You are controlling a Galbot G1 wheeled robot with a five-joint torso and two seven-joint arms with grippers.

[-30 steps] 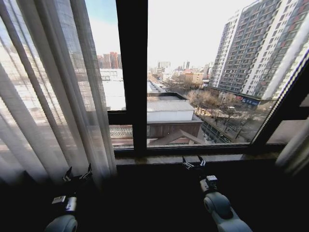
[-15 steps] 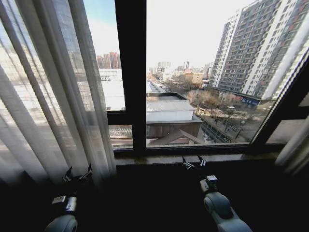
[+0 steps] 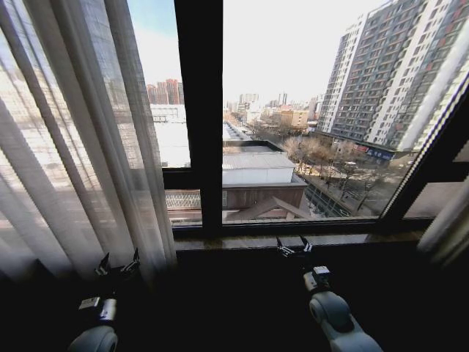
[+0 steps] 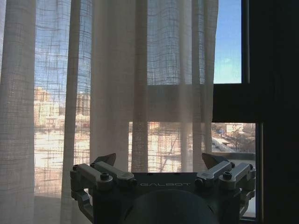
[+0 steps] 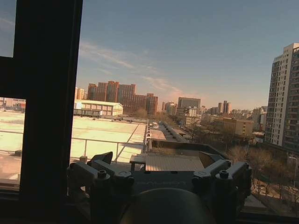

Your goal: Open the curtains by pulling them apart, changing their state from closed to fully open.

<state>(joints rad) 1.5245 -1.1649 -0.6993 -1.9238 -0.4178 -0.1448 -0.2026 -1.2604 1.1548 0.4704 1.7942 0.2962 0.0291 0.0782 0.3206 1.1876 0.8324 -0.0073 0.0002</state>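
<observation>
On left tool (image 4: 159,161) body "GALBOT", both tools open w/ nothing held, curtains (image 3: 73,147) bunched left.

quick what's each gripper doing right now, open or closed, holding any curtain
Left gripper: open, holding nothing, low in front of the sheer curtain.
Right gripper: open, holding nothing, low by the window sill.
</observation>
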